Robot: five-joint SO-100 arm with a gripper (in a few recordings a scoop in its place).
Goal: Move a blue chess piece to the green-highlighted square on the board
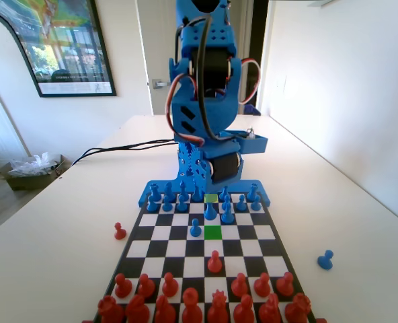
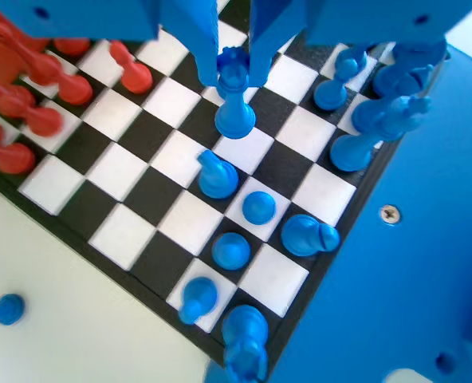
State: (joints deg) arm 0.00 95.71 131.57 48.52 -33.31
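In the wrist view my gripper (image 2: 234, 76) hangs over the board (image 2: 132, 171), its jaws pressed against both sides of the crowned head of the tall blue chess piece (image 2: 236, 116), so it is shut on that piece. The fixed view shows this blue chess piece (image 1: 210, 210) under the blue arm, just in front of a paler yellow-green square (image 1: 211, 198). The green-highlighted square (image 1: 213, 231) lies bare a little nearer the camera. I cannot tell whether the piece's base touches the board (image 1: 269, 232).
A blue pawn (image 1: 195, 229) stands just left of the green square and a red pawn (image 1: 214, 261) two rows nearer. Blue pieces (image 1: 167, 199) crowd the far rows, red pieces (image 1: 191, 303) the near ones. Off the board lie a red pawn (image 1: 120, 231) and a blue pawn (image 1: 325, 259).
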